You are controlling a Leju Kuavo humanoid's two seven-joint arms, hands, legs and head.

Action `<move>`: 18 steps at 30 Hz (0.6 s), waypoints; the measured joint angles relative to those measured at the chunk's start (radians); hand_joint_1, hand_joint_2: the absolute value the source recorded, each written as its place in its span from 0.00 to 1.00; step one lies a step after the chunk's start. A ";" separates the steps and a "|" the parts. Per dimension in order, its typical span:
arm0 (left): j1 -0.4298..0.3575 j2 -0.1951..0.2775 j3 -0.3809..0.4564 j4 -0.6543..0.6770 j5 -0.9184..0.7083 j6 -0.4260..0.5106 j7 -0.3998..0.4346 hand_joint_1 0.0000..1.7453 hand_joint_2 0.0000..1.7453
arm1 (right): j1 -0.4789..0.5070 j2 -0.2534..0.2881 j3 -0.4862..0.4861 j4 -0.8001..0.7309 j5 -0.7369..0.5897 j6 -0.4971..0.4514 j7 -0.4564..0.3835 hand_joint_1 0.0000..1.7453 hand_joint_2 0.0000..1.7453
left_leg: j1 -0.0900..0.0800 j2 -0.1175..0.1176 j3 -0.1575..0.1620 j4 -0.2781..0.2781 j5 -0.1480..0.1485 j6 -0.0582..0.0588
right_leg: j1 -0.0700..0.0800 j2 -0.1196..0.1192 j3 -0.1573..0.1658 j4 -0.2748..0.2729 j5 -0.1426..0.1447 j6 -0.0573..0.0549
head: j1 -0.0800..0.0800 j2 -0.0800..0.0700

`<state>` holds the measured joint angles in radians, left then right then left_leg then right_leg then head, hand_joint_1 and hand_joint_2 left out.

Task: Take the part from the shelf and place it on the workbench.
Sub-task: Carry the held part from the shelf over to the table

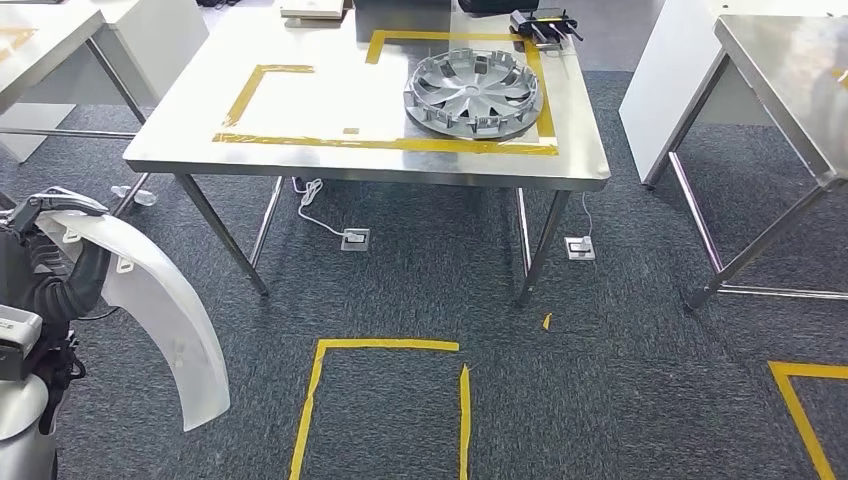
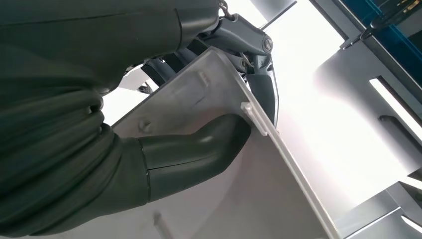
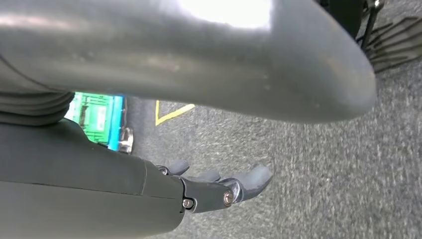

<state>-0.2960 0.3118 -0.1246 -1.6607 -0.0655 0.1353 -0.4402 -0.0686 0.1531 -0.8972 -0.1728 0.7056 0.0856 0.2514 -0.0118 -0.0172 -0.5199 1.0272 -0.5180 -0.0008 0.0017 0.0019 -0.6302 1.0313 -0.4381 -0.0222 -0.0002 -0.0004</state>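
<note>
No text, label, brand or number can be read in any of the pictures. The green and blue crate (image 3: 97,119) in the right wrist view carries some small marks on its side, but they are too blurred to read. The yellow tape (image 1: 380,143) on the desk (image 1: 300,160) makes only plain lines, not letters.

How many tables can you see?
3: the middle workbench holding the hubcap, one at the right edge, and a corner of one at the upper left. More may lie outside the picture.
</note>
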 joint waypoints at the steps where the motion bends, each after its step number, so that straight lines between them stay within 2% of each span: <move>1: -0.002 0.001 -0.001 0.000 0.000 0.001 -0.001 1.00 1.00 | 0.000 0.000 0.000 0.000 0.000 0.000 0.003 0.00 0.00 | 0.000 0.001 -0.002 0.015 -0.002 -0.005 | -0.003 0.000 0.010 -0.004 -0.002 -0.007 | -0.002 0.000; 2: -0.006 0.002 -0.002 0.000 0.000 0.001 -0.001 1.00 1.00 | -0.001 0.000 0.000 0.000 -0.001 0.000 0.005 0.00 0.00 | 0.001 0.003 -0.014 0.044 -0.009 -0.010 | -0.006 0.000 0.021 -0.006 -0.005 -0.012 | -0.004 0.000; 4: -0.010 0.004 -0.004 0.002 0.000 0.003 -0.001 1.00 1.00 | -0.002 0.000 -0.001 0.000 -0.002 0.000 0.004 0.00 0.00 | 0.008 0.006 -0.081 0.156 -0.040 -0.023 | -0.010 0.000 0.038 -0.008 -0.017 -0.017 | -0.008 0.000; 6: -0.006 0.003 -0.007 0.006 0.000 0.004 -0.001 1.00 1.00 | -0.001 0.000 -0.002 0.000 -0.002 0.000 0.002 0.00 0.00 | 0.018 0.008 -0.159 0.258 -0.075 -0.036 | -0.011 0.000 0.054 -0.008 -0.034 -0.016 | -0.009 0.000; 7: -0.002 0.003 -0.008 0.007 0.000 0.005 -0.001 1.00 1.00 | 0.000 0.000 -0.003 0.000 -0.002 0.000 0.002 0.00 0.00 | 0.022 0.009 -0.179 0.268 -0.071 -0.040 | -0.012 0.000 0.064 -0.008 -0.043 -0.014 | -0.009 0.000; 8: 0.000 0.003 -0.010 0.008 0.000 0.005 -0.001 1.00 1.00 | 0.001 0.000 -0.004 0.000 -0.002 0.000 0.003 0.00 0.00 | 0.025 0.010 -0.179 0.241 -0.046 -0.043 | -0.014 0.001 0.076 -0.007 -0.052 -0.011 | -0.009 0.000; 10: 0.004 0.003 -0.011 0.008 0.000 0.006 -0.003 1.00 1.00 | 0.001 0.000 -0.006 0.000 -0.003 0.001 0.003 0.00 0.00 | 0.030 0.014 -0.140 0.112 0.044 -0.045 | -0.019 0.001 0.100 -0.007 -0.072 -0.002 | -0.009 0.000; 12: 0.009 0.003 -0.013 0.008 -0.001 0.007 -0.004 1.00 1.00 | 0.000 0.000 -0.006 0.000 -0.003 0.001 -0.001 0.00 0.00 | 0.026 0.019 -0.106 0.014 0.084 -0.038 | -0.021 0.001 0.116 -0.008 -0.088 0.011 | -0.012 0.000; 14: 0.015 0.003 -0.014 0.008 -0.004 0.008 -0.004 1.00 1.00 | -0.001 0.000 -0.007 0.000 -0.004 0.001 -0.004 0.00 0.00 | 0.020 0.020 -0.102 -0.001 0.078 -0.020 | -0.019 0.001 0.124 -0.009 -0.094 0.024 | -0.013 0.000; 16: 0.018 0.003 -0.015 0.004 -0.006 0.008 -0.005 1.00 1.00 | 0.000 0.000 -0.007 0.000 -0.004 0.001 -0.002 0.00 0.00 | 0.022 0.016 -0.091 -0.004 0.081 -0.004 | -0.019 -0.001 0.117 0.012 -0.092 0.033 | -0.012 0.000; 18: 0.018 0.003 -0.015 0.001 -0.007 0.008 -0.005 1.00 1.00 | -0.002 0.000 -0.007 0.000 -0.004 0.001 0.002 0.00 0.00 | 0.024 0.014 -0.075 -0.010 0.074 0.009 | -0.020 0.000 0.066 0.100 -0.104 0.038 | -0.011 0.000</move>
<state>-0.2782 0.3150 -0.1396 -1.6602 -0.0728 0.1431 -0.4457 -0.0702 0.1530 -0.9042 -0.1728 0.7016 0.0866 0.2529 0.0117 -0.0030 -0.5945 1.0168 -0.4442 0.0086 -0.0178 0.0015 -0.5642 1.1316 -0.5422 0.0156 -0.0108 -0.0004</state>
